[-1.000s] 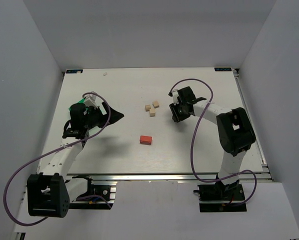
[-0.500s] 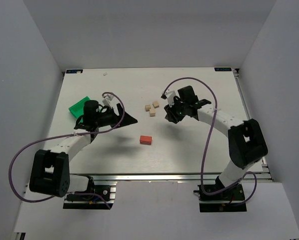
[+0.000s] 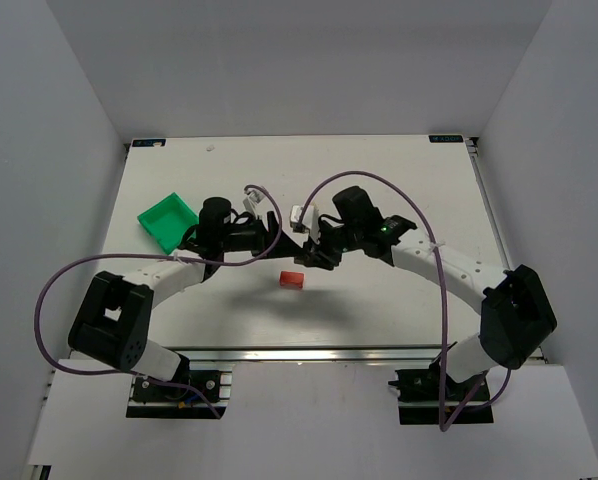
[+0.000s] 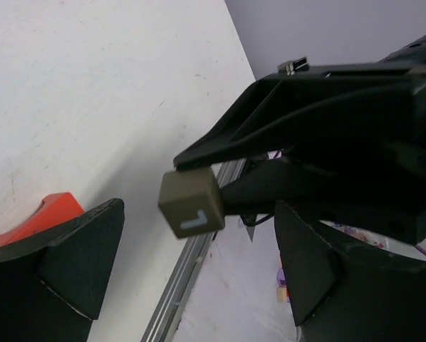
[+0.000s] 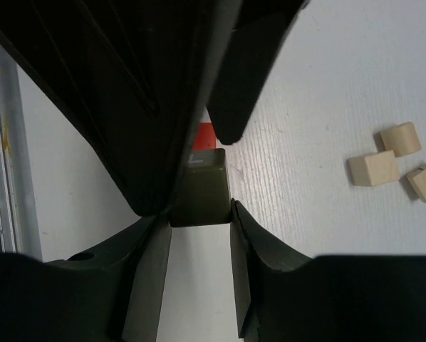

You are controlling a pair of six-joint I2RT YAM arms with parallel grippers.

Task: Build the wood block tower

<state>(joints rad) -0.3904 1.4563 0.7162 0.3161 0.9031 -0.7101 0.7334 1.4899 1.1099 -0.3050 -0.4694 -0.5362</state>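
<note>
My right gripper (image 5: 197, 214) is shut on a grey-brown cube (image 5: 202, 189) with a pale letter on one face. In the left wrist view the same cube (image 4: 191, 203) hangs between the wide-apart fingers of my open left gripper (image 4: 199, 214), touching neither. From above, the left gripper (image 3: 282, 240) and the right gripper (image 3: 305, 250) meet tip to tip just above and behind the red-orange block (image 3: 292, 279). That block lies flat on the table, its corner (image 4: 45, 214) showing past my left finger. Three pale beige cubes (image 5: 373, 169) lie loose together on the table.
A green bin (image 3: 167, 221) stands at the left of the white table (image 3: 399, 180). Purple cables loop off both arms. The table's metal front rail (image 3: 309, 352) runs along the near edge.
Both arms have swung in toward the middle until the grippers meet over the red-orange block. The left arm's move uncovered the green bin. The right gripper kept the cube throughout.
</note>
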